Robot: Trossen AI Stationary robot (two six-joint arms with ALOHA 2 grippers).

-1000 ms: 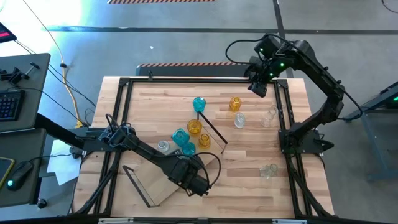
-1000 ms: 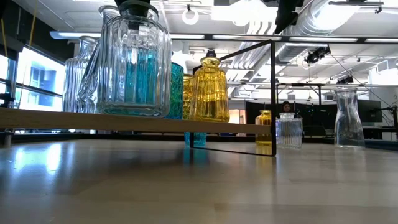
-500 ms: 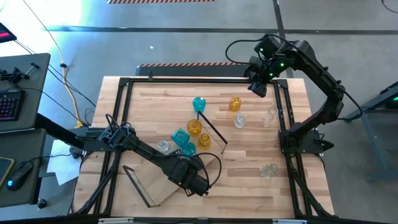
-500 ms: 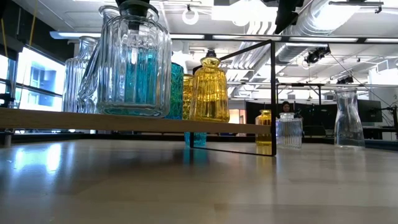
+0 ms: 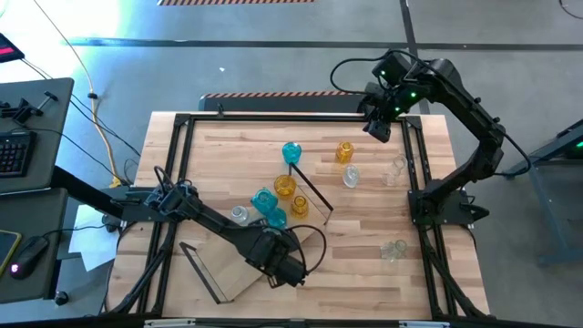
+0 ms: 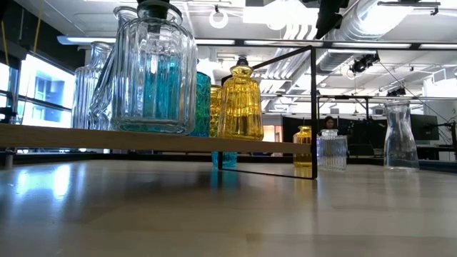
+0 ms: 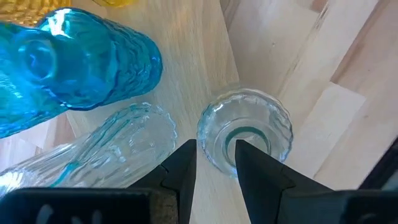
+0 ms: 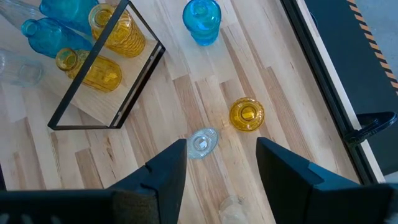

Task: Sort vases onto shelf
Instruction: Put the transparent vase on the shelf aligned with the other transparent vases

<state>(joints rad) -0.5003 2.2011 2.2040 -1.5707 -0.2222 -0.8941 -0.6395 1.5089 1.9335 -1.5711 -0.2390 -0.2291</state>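
Left gripper: fingers part open around the rim of a clear ribbed vase — set on the shelf.
Right gripper: jaws apart, empty, held beyond the shelf's far end.
Risk: as the fingers move, the vase could be tipped against the teal vase just beside it.

The left arm reaches in from the left side of the worktop, its links stretched low and diagonally toward the near middle, ending in the left end effector pointed downward. In the left wrist view its two dark fingers stand a narrow gap apart, straddling a rim of glass. The right arm rises from its base at the right side, elbow bent high, and holds the right end effector raised over the far right corner, fingers spread wide with nothing between them.
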